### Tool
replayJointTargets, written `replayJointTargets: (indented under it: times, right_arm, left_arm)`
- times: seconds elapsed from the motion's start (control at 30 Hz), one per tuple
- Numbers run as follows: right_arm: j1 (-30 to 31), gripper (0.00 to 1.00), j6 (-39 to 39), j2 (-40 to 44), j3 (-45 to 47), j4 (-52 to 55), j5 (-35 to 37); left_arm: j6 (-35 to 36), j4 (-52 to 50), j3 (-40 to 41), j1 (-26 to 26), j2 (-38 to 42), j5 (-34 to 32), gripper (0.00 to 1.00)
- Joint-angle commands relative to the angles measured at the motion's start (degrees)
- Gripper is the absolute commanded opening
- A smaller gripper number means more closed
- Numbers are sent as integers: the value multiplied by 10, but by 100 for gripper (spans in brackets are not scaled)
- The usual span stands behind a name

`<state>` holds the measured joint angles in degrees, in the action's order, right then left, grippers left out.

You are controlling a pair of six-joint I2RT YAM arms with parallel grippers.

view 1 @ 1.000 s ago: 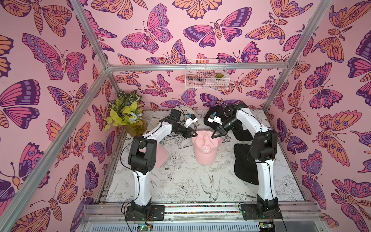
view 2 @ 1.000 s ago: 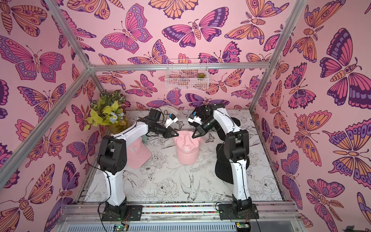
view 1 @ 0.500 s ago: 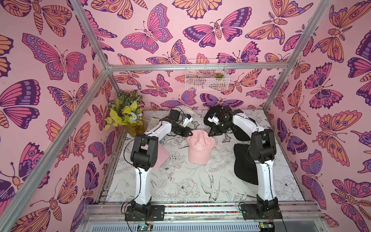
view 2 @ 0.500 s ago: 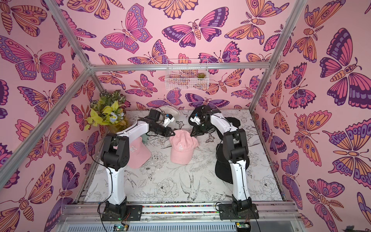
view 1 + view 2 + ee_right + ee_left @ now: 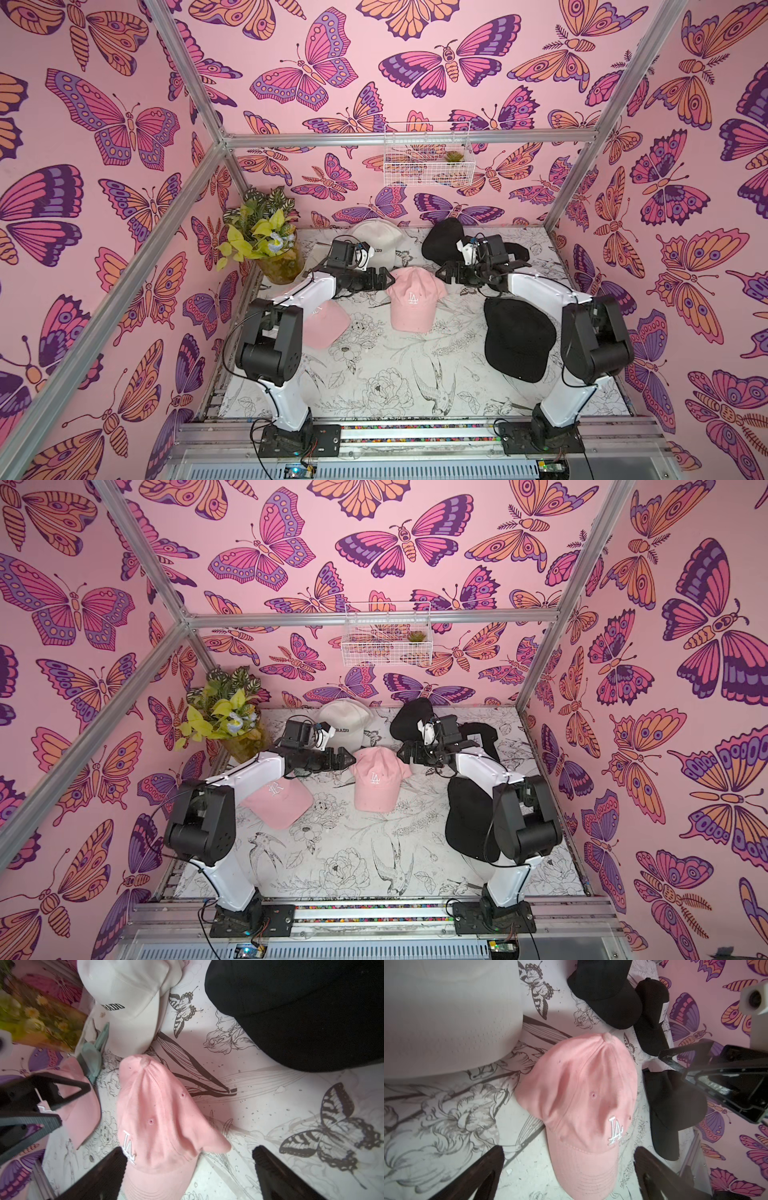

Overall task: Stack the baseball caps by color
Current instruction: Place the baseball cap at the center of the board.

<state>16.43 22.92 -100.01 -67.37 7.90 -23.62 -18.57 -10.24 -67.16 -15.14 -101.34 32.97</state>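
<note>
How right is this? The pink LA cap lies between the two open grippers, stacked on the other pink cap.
One detail is wrong. The pink LA cap does lie between the open left gripper and the open right gripper, but it is not stacked. It lies alone on the table, apart from the other pink cap, which lies by the left arm. Both top views show this.

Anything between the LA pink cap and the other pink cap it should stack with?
No object lies between them: bare mat separates the LA pink cap from the other pink cap. The left arm overhangs part of that cap, left gripper open.
</note>
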Motion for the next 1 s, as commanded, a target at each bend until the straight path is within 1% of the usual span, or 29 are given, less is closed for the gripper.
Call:
replayJointTargets:
  times: [0.0,0.07,0.13,0.23,0.3,0.43,0.53,0.77,0.9,0.97]
  right_arm:
    - [-1,99,100,0,74,-181,-8]
    - [-1,99,124,-11,91,-218,-19]
    - [1,99,142,-23,93,-242,-31]
    - [5,99,153,-41,82,-246,-26]
    - [10,99,163,-53,78,-249,-24]
    - [20,99,187,-73,72,-273,-42]
    - [30,99,212,-90,65,-293,-56]
    - [57,99,253,-128,47,-336,-44]
    - [58,99,302,-152,43,-392,-32]
    - [59,99,317,-157,47,-410,-29]
  left_arm:
    - [-63,103,72,-1,7,12,100]
    - [-68,118,83,-1,-1,20,100]
    - [-71,123,76,-1,-15,24,100]
    - [-77,142,65,-2,-36,13,100]
    - [-86,158,55,-2,-55,22,100]
    - [-105,194,30,-5,-96,42,100]
    - [-116,202,7,-12,-123,54,100]
    - [-128,203,-6,-42,-140,71,100]
    - [-128,204,5,-42,-134,48,100]
    - [-130,204,-3,-38,-145,59,100]
